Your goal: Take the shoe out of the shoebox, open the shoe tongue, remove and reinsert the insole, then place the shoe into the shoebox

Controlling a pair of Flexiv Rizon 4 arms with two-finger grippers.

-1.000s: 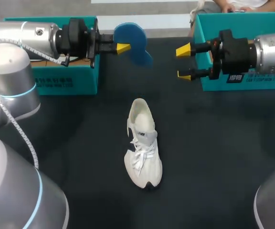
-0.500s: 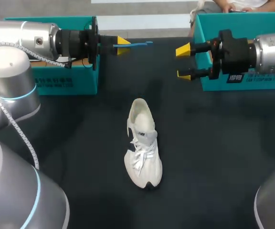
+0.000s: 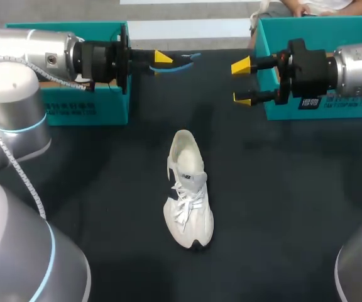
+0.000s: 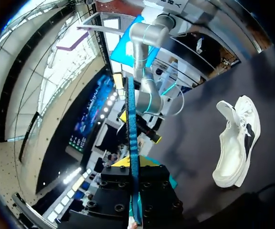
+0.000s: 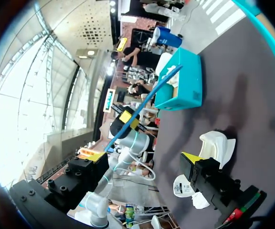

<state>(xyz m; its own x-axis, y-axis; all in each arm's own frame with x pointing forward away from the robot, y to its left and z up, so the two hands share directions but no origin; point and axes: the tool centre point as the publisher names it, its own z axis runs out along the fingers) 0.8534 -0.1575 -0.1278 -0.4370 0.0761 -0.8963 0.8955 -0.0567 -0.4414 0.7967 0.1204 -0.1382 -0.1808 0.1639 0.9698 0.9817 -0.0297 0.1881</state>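
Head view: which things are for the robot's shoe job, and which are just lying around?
For the job:
white lace-up sneaker
thin blue foam insole, held in the left gripper
teal cardboard box on the left
matching teal box on the right (one may be the lid, I cannot tell)

Just there:
black tabletop

The head camera looks down from high behind, white lace-up fabric sneaker [image 3: 187, 195] central on the black desk [image 3: 294, 189]. Both wrist cameras face inward from opposite sides, sharing that sneaker.
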